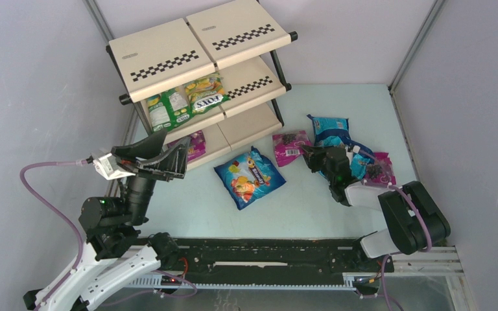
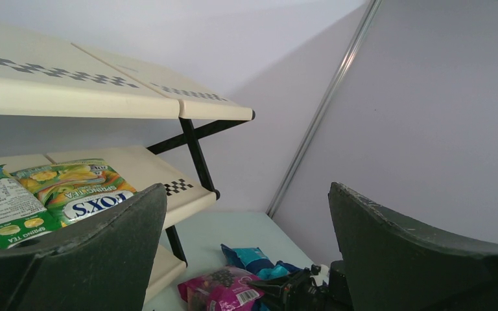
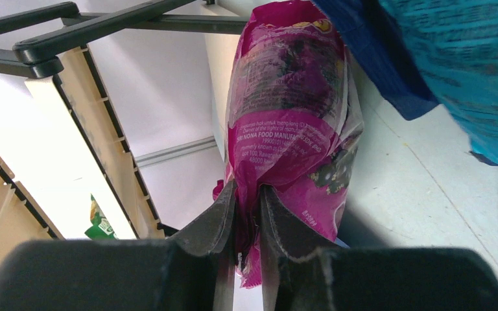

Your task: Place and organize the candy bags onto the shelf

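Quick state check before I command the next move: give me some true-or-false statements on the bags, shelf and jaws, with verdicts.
1. The right gripper pinches a magenta candy bag in its jaws. True.
2. The left gripper holds a bag. False: its jaws stand wide open, empty.
3. On the shelf, bags lie on the top tier. False: shelved bags sit on lower tiers.
4. The green-yellow candy bags lie on the middle tier. True.
5. The blue fruit-art bag lies on the table. True.

Shelf [image 1: 168, 55]: three sloped beige tiers, checkered front strips. Green-yellow bags [image 1: 181, 103] side by side on middle tier; magenta bag [image 1: 196, 146] on bottom tier. On table [image 1: 311, 207]: blue fruit-art bag [image 1: 249, 177] flat, second magenta bag [image 1: 290, 148] pinched at edge, teal-blue bags [image 1: 329, 129], third magenta bag [image 1: 379, 170] far right
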